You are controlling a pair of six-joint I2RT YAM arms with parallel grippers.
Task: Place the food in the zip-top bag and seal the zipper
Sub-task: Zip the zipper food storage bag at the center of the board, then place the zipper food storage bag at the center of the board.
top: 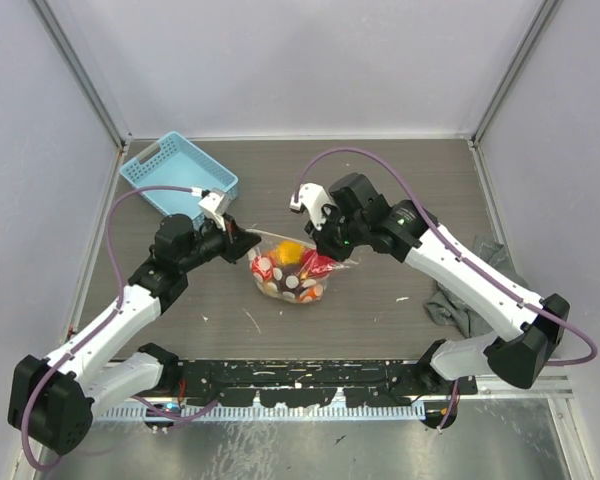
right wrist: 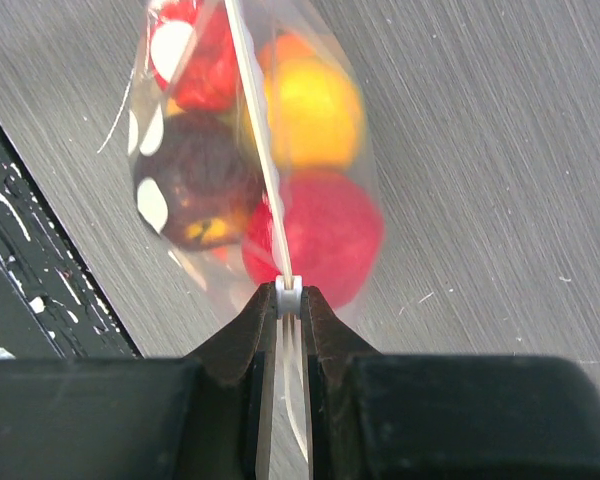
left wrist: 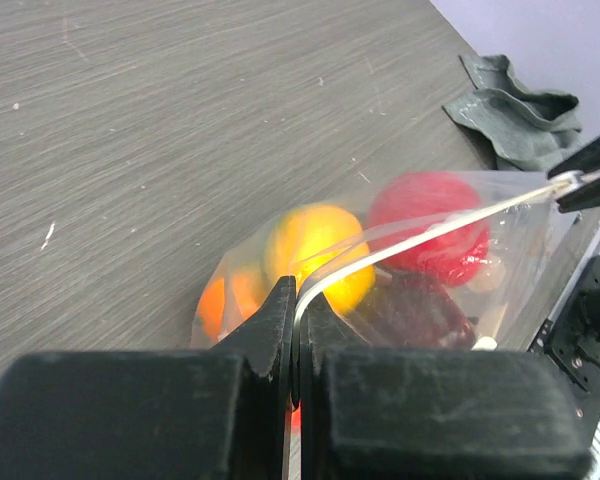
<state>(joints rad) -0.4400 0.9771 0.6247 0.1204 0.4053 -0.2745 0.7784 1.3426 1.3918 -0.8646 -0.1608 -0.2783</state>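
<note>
Fingers of the left gripper (left wrist: 296, 296) and right gripper (right wrist: 290, 292) pinch opposite ends of the zipper (left wrist: 430, 232); the food (left wrist: 320, 245) already sits inside the zip-top bag (left wrist: 530, 262) at mid-table (left wrist: 180, 120), so sealing apparently remains.

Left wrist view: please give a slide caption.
Left gripper pinches the zipper of the zip-top bag, toy fruits inside.
</note>
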